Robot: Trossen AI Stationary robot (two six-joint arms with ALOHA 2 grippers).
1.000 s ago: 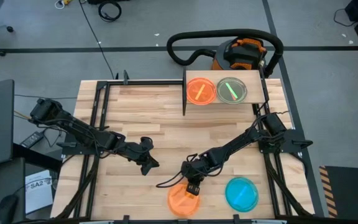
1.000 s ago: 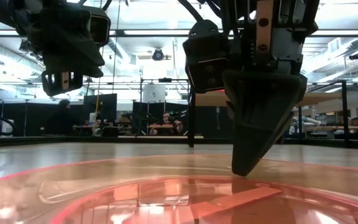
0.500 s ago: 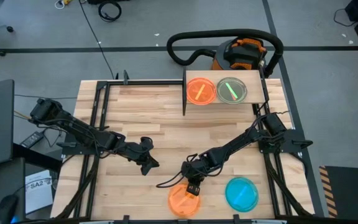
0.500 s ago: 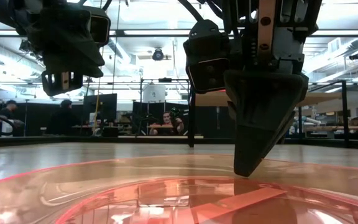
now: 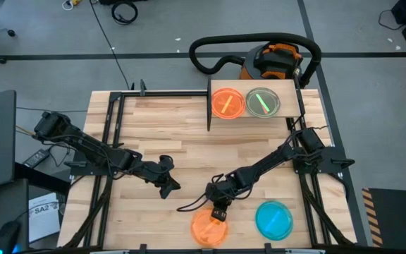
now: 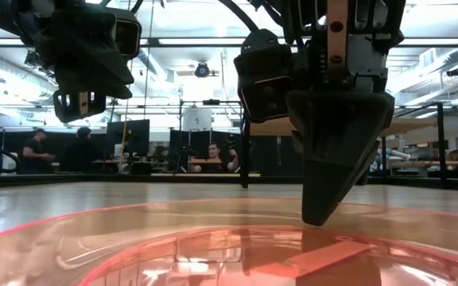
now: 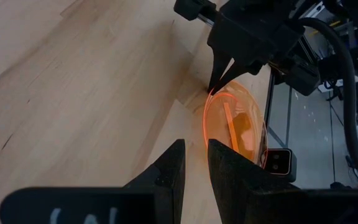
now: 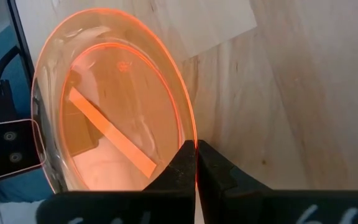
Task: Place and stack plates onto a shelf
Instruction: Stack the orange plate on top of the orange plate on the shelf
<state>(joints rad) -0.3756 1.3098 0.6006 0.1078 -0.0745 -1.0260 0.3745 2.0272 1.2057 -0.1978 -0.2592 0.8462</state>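
Two of my right end effector (image 8: 196, 163) fingers are pinched tight on the thin rim of the orange plate (image 5: 207, 227), which lies at the tabletop's (image 5: 175, 152) near edge. It looks light, stiff and slippery, so the raised rim is the only hold. My left end effector (image 5: 168, 185) waits nearby, slightly open and empty.
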